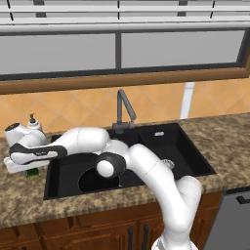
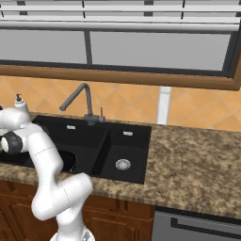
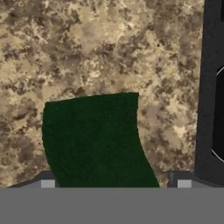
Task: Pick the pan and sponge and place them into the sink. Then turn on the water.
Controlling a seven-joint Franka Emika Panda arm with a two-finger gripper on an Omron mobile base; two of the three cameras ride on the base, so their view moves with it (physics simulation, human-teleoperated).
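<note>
With jaws spread either side of the small green rectangular sponge (image 3: 94,140) on the speckled granite counter (image 3: 87,48), the two-finger gripper (image 3: 116,183) held nothing and needed a square, centred close before lifting.

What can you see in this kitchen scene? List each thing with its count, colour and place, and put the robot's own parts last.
sink: one, matte black, two basins, set in the counter.
tap: one, grey, behind the sink.
drain: one in view, steel, in the smaller basin.
pan: one, black, in the wider basin, partly behind the arm.
sponge: one, green, on the counter beside the sink, between the fingertips.
soap bottle: one, white, on the counter behind the hand.
counter: one, brown speckled stone, around the sink.
window: one, grey panes, above the tiled wall.
arm: one, white, across the sink.
gripper: one, open, jaws either side of the sponge.
</note>
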